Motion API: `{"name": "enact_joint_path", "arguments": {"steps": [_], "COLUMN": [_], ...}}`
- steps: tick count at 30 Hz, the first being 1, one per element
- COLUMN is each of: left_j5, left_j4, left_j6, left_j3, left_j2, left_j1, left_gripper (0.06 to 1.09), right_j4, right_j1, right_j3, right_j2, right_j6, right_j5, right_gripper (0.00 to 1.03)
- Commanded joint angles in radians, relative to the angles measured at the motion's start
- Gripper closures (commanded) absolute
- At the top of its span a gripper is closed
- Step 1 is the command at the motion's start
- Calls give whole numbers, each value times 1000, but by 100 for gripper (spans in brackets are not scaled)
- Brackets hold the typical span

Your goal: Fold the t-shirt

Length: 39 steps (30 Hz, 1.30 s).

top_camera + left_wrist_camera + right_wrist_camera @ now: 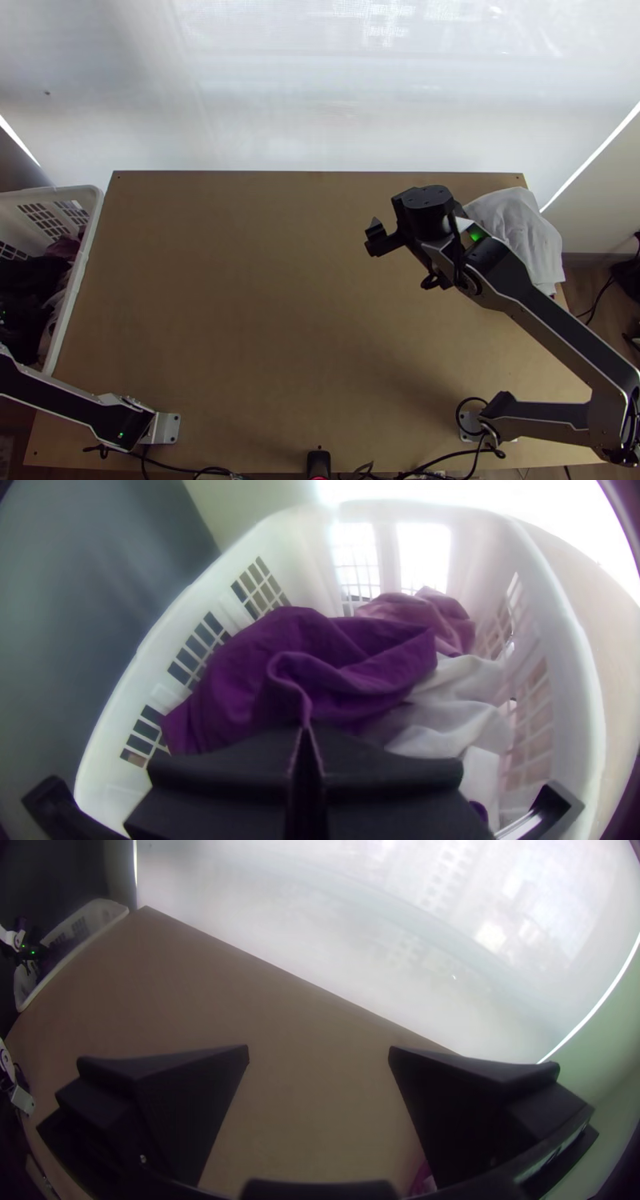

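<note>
Gripping a raised fold of bunched purple fabric (320,660), the left gripper (28,300) is down in a white plastic laundry basket (94,210), its two flat black fingers together at the cloth. Purple piece is the likely t-shirt; the shape is too crumpled to confirm. Surface plain, heavily creased, one ridge running up to the fingertips, the rest slumped against the slatted basket wall. Touching it in the basket: crumpled mauve-pink fabric (427,617) and rumpled white fabric (460,707).

Right gripper (412,224) hangs over the far right part of the table, fingers wide apart, nothing between them. Beside it, partly covered by the arm in the top view, a loose bunched white cloth (516,220) lies at the table's right edge and sticks out a little past it. A bit of magenta material (423,1180) shows near one right finger in the right wrist view.

Surface: broad, flat, light-brown wooden table (240,280), matte, basket along its left edge. Black cables (448,458) run along the near edge, next to a small black device with a red light (318,462).

Room: large pale translucent panel (320,104) behind the table, daylight coming through; pale wall (600,184) and brown floor (588,280) on the right.
</note>
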Motion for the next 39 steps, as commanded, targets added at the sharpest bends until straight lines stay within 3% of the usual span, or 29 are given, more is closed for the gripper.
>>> {"name": "enact_joint_path", "arguments": {"steps": [1, 8, 15, 22, 27, 33, 39], "left_j5": [60, 111, 117, 106, 29, -120, -144], "left_j4": [-134, -319, -548, -736, -836, -839, -810], "left_j6": [16, 30, -39, -144, -273, -452, -559], "left_j3": [-107, -276, -304, -257, -195, -127, -14], "left_j2": [-171, -512, -828, -1001, -1078, -1061, -923], "left_j1": [-18, -107, -260, -452, -713, -1104, -1403], "left_gripper": [105, 105, 105, 105, 105, 105, 105], "right_j4": [1, 9, 9, 9, 1, -1, -4], "right_j1": [-3, -9, -22, -45, -60, -66, -89], "right_j3": [-4, 0, 2, -1, -27, -115, -193], "right_j2": [-2, -2, -17, -47, -65, -131, -192], "right_j6": [-4, -1, -4, -4, -6, -9, -14], "right_j5": [-3, -4, -16, -21, -32, -38, -49], "right_gripper": [5, 5, 5, 5, 5, 5, 5]}}
